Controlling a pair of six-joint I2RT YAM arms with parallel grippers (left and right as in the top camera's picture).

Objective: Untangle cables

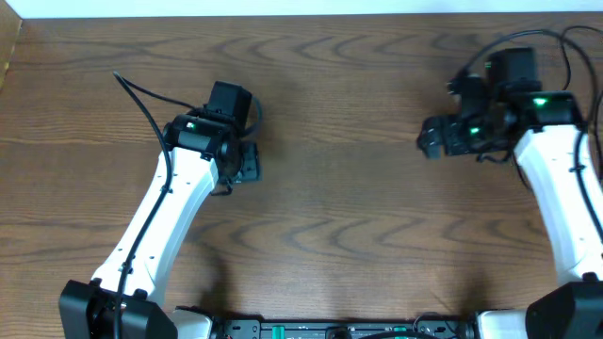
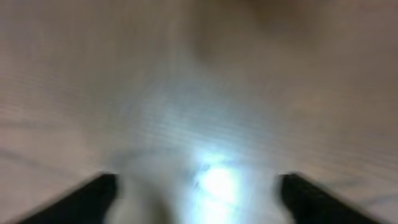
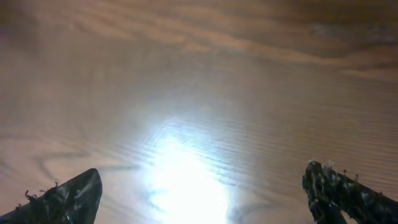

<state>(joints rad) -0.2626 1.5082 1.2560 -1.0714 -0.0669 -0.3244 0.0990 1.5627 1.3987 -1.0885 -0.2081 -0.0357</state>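
Note:
Thin black cables show in the overhead view, on both arms. My left gripper (image 1: 247, 162) hangs over bare wood left of the table's middle. In the left wrist view (image 2: 199, 186), which is blurred, its fingers stand wide apart with nothing between them. My right gripper (image 1: 431, 139) is at the far right and points left. In the right wrist view (image 3: 202, 177) its fingers are wide apart over bare wood with a bright glare.
The brown wooden table (image 1: 339, 217) fills the view. Thin black arm cables (image 1: 141, 94) (image 1: 565, 42) run along the left arm and others loop behind the right arm. The table's far edge (image 1: 283, 13) meets a white strip.

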